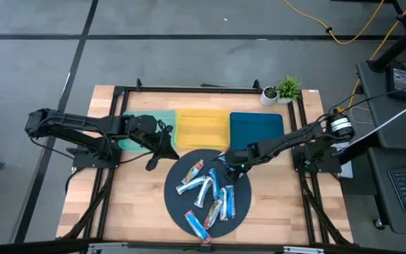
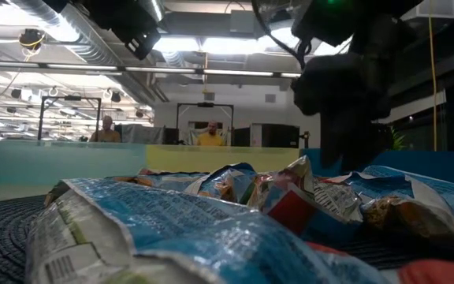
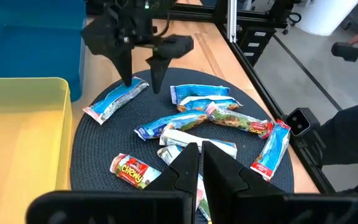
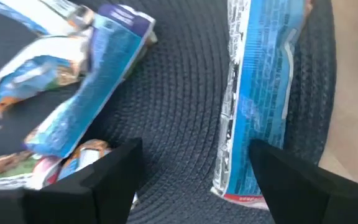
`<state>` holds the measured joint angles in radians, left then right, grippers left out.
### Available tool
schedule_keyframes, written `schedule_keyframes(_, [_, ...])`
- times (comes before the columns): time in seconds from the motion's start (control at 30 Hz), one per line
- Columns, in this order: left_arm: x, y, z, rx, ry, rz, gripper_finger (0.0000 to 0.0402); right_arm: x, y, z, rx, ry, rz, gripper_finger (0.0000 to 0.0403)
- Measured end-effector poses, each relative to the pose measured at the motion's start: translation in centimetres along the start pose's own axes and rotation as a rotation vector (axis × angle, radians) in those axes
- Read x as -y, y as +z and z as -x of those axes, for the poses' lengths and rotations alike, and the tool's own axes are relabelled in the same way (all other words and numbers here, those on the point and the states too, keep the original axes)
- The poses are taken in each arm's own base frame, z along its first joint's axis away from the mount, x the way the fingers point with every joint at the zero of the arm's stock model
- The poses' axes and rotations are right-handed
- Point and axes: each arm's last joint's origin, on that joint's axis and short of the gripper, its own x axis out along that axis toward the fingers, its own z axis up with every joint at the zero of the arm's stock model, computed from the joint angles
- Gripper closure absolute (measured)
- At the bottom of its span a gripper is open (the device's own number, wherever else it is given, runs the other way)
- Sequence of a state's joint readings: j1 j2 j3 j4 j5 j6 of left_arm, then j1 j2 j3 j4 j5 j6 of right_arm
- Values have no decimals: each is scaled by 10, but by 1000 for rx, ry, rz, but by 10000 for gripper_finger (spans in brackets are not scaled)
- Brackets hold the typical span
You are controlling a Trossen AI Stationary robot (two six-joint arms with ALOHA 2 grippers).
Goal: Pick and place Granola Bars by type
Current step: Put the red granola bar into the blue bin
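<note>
Near edge of the table (image 1: 118,212), at 6 o'clock: round dark mat (image 1: 175,204) w/ the granola bars (image 1: 206,194) scattered on it, blue, white and red-brown wrappers, some overlapping; one blue bar (image 1: 197,224) lay at the mat's 6 o'clock rim. None sat in a tray.

Right hand (image 1: 225,167) hung over the mat's 1 o'clock part, fingers spread wide, gripping nothing. In right wrist view a long blue bar (image 4: 260,93) lay flat on the mat just beside one finger (image 4: 303,180), not touching as far as I could tell; another blue bar (image 4: 86,93) lay tilted nr the other finger.

Left hand (image 1: 159,153) was at abt 10 o'clock off the mat, over the table by the teal tray (image 1: 136,130), fingers closed together, empty.

Farther back, 12 o'clock: teal, yellow tray (image 1: 201,127) and blue tray (image 1: 256,130) in a row, touching side to side. Beyond, at 1 o'clock, small potted plant (image 1: 287,89) on the table's far edge.
</note>
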<state>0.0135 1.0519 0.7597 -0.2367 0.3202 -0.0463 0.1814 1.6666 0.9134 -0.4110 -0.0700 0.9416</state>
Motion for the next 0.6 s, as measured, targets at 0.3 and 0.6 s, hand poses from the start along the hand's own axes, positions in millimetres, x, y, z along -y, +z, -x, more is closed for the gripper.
schedule_keyframes(0.3, [8, -1, -2, -7, -31, -17, 386, -8, 5, 0, -39, 7, 1, 126])
schedule_keyframes(0.6, [18, -2, -5, -16, -63, -40, 386, -34, 21, 36, 48, -138, 99, 142])
